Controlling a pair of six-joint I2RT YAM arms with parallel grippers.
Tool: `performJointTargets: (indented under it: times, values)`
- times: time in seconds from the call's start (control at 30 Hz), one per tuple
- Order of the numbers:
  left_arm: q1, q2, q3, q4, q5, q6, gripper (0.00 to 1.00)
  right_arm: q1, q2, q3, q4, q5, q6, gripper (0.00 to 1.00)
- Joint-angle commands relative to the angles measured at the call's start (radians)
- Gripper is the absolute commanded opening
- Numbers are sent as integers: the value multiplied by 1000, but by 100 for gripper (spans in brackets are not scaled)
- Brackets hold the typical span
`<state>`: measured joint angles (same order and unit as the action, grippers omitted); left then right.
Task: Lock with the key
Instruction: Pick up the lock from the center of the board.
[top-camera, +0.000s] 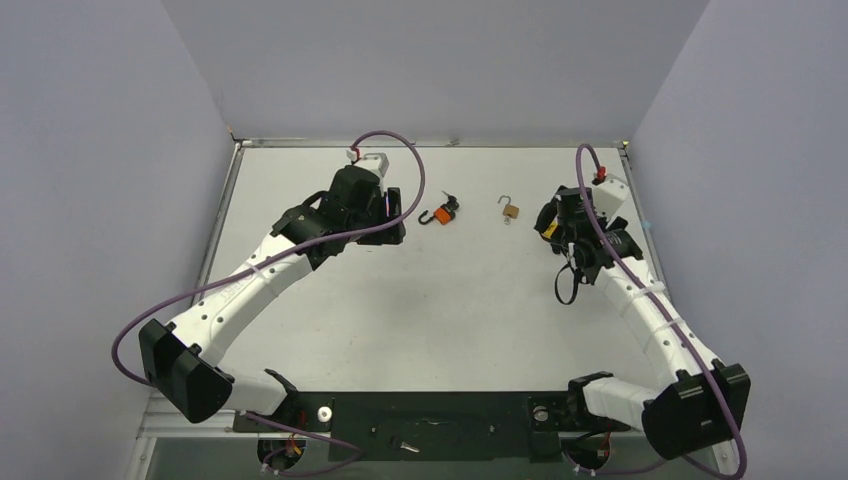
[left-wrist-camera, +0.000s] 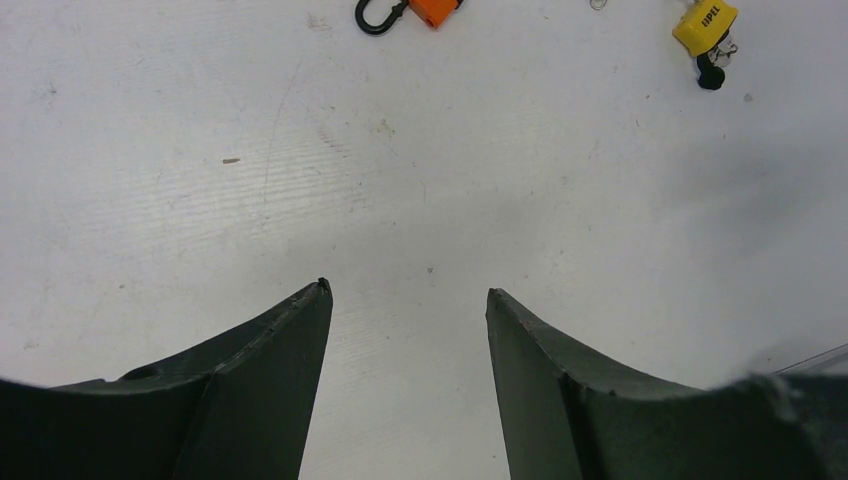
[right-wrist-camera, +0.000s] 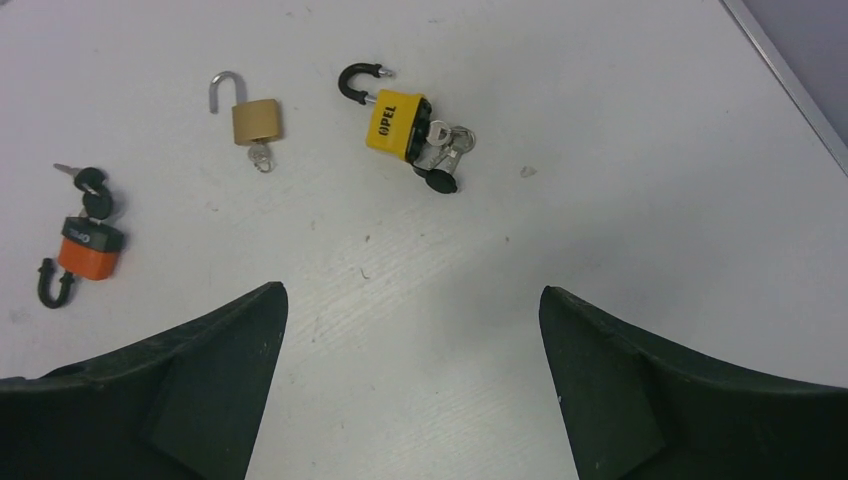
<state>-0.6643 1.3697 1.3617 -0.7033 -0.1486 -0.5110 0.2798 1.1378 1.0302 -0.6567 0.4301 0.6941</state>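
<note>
Yellow padlock (right-wrist-camera: 397, 125) lies on its side on the white table (top-camera: 420, 320), far right of centre and just ahead of the right fingers (right-wrist-camera: 220, 360). Its black hooked shackle (right-wrist-camera: 355, 82) is swung open, and a bunch of keys (right-wrist-camera: 445, 150) appears to sit in the keyway. A smaller brass padlock (right-wrist-camera: 258, 122) with a bare steel shackle lies just beside it to the left. An orange padlock (right-wrist-camera: 92, 250) with a black shackle lies further left, nearer the left fingers (left-wrist-camera: 270, 370). Both pairs of fingers are spread wide and hold nothing, hovering above the table, so the step in hand looks like the approach, with no lock yet touched. To do it well, one arm should probably pin a lock body flat across its broad faces. The other can then press the shackle's free end down into its hole and turn the key by its head. The yellow and orange bodies look like smooth plastic jackets, likely slippery, so a square grip on the flat sides should hold better than one on the rounded corners. The keys are thin metal with small black plastic heads, and the loose spare ones could snag or push the lock around. The table is matte and lightly scuffed, and a light lock may slide on it if pushed from one side only.
</note>
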Motion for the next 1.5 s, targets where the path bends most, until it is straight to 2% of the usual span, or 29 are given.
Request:
performJointTargets:
  times: [0.0, 0.17, 0.3, 0.47, 0.6, 1.0, 1.47]
  values:
    - [10, -44, 1, -9, 13, 15, 56, -41, 96, 8, 62, 10, 7, 92]
    - [23, -74, -27, -8, 27, 19, 57, -128, 261, 26, 154, -75, 2, 88]
    - [26, -79, -23, -21, 29, 24, 57, -165, 433, 151, 170, -95, -17, 85]
    - [34, -92, -22, -35, 28, 25, 57, -188, 639, 294, 140, -90, -33, 80]
    - [39, -101, -22, -51, 27, 26, 57, -190, 729, 387, 94, -66, -34, 75]
    - [47, -122, -2, -85, 14, 28, 57, -181, 806, 419, 43, -17, -7, 58]
    - [46, -117, 9, -89, 17, 22, 57, -145, 883, 426, 66, -27, 8, 57]
